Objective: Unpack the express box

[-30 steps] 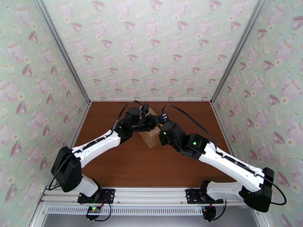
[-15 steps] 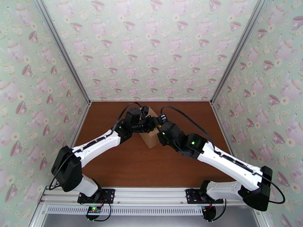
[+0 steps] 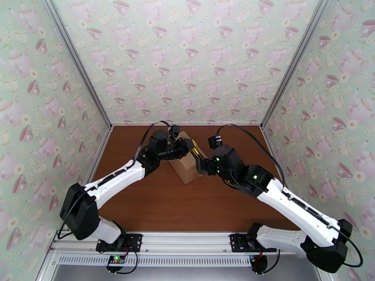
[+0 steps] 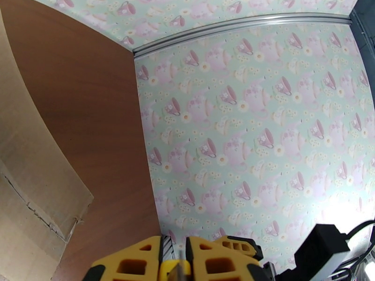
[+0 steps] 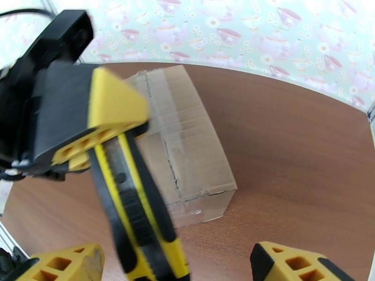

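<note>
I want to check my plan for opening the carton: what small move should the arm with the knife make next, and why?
Probably lower the utility knife toward the taped seam of the express box. The left gripper is shut on the knife, which is not yet on the seam, and the flaps lie closed; the right gripper is open and empty.

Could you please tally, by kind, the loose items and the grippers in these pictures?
express box: 1
utility knife: 1
grippers: 2 (left gripper shut on the utility knife, right gripper with jaws open)
Total: 4
</note>
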